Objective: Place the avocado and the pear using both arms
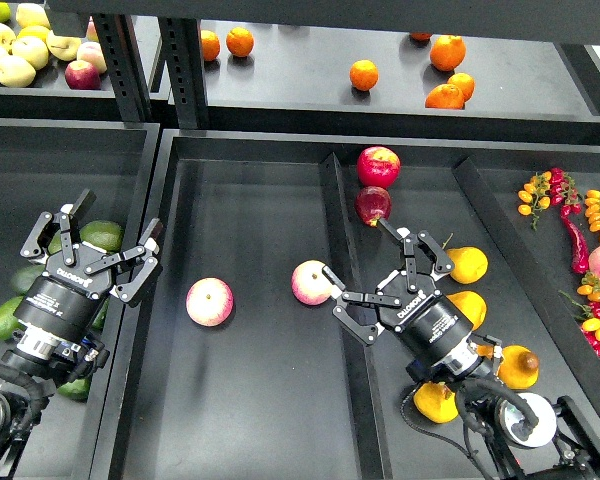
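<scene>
Several green avocados lie in the left tray; one (pixel 110 232) shows behind my left gripper (pixel 100 245), a darker one (pixel 24 277) to its left. The gripper is open and empty, spread right over the pile and hiding most of it. Orange-yellow pears lie in the right tray: one (pixel 467 264) at the back, one (pixel 518 367) with a brown hollow, one (pixel 435 402) under my arm. My right gripper (pixel 380 275) is open and empty, above the divider (pixel 332 200), left of the pears.
Two pink-yellow apples (pixel 210 301) (pixel 311 282) lie in the middle tray, the second close to my right gripper's finger. Two red fruits (pixel 378 166) sit at the back of the right tray. Oranges (pixel 364 74) are on the upper shelf. Chillies and small tomatoes (pixel 570 215) are at far right.
</scene>
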You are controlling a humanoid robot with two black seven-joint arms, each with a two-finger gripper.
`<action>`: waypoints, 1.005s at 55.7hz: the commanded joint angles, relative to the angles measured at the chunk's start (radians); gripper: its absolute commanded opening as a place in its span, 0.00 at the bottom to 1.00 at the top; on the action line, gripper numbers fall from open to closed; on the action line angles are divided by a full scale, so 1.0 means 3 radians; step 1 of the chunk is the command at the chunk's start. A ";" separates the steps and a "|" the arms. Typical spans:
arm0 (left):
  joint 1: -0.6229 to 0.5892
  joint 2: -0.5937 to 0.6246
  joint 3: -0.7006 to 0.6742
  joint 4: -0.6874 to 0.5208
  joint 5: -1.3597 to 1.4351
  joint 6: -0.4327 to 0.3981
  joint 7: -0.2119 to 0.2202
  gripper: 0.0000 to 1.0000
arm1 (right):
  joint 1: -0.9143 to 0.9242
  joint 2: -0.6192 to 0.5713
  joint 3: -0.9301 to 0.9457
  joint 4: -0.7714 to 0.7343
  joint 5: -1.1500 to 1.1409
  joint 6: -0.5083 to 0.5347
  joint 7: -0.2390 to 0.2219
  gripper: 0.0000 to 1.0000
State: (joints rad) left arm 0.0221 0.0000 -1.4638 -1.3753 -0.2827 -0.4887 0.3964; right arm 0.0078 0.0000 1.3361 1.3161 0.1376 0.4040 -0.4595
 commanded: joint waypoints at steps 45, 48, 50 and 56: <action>0.0029 0.0000 0.0344 0.0437 0.0017 0.0000 -0.0171 0.99 | -0.0149 0.0000 0.0036 -0.0307 0.0001 0.0034 0.0381 0.99; 0.0029 0.0000 0.0344 0.0437 0.0017 0.0000 -0.0171 0.99 | -0.0149 0.0000 0.0036 -0.0307 0.0001 0.0039 0.0381 0.99; 0.0029 0.0000 0.0344 0.0437 0.0017 0.0000 -0.0171 0.99 | -0.0149 0.0000 0.0036 -0.0312 0.0001 0.0039 0.0386 0.99; 0.0034 0.0000 0.0339 0.0427 0.0017 0.0000 -0.0171 0.99 | -0.0149 0.0000 0.0036 -0.0302 0.0001 0.0059 0.0518 0.99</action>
State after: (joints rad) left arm 0.0307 0.0000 -1.3606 -1.2437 -0.2776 -0.4887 0.3451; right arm -0.0367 0.0000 1.3468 1.2235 0.1380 0.4161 -0.3433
